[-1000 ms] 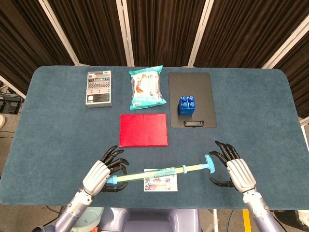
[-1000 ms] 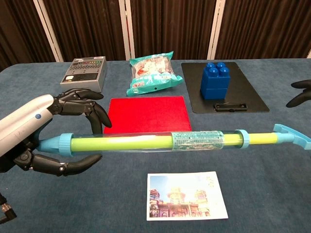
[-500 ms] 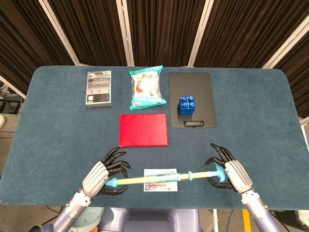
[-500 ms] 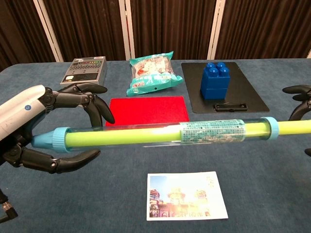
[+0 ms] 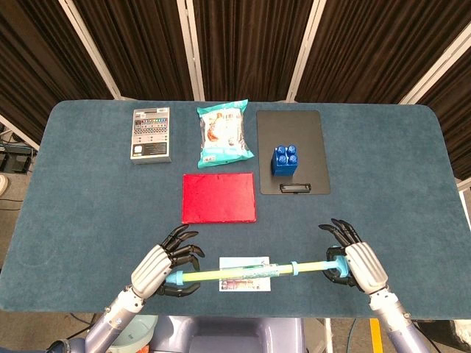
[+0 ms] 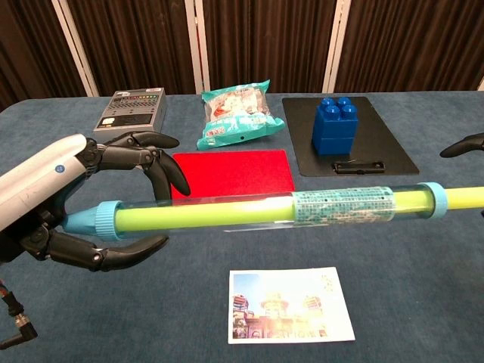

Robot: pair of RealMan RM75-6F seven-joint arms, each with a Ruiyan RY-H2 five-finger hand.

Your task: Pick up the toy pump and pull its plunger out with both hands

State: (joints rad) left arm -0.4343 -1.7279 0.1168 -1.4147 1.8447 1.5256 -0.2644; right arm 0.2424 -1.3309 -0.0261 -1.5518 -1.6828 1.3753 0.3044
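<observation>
Filling most of both views, the blue felt-covered table [image 5: 88,191] carries everything else. In the upper right of the head view lies a black rectangular clipboard [image 5: 293,140] with a blue plastic building brick [image 5: 285,159] standing on it. A flat red rectangular mat [image 5: 218,197] sits at the centre, with a crinkled teal snack bag [image 5: 223,134] above it and a grey box with coloured buttons [image 5: 150,134] at upper left.

Low in the head view, the long clear toy pump with a yellow-green plunger [image 5: 235,272] is held level above the table, over a small printed picture card [image 6: 290,305]. The left hand [image 5: 163,262] grasps the pump's light-blue capped end, fingers curled over and under the tube in the chest view. The right hand [image 5: 355,261] is clenched around the handle end at lower right; in the chest view only a fingertip shows at the right edge.
</observation>
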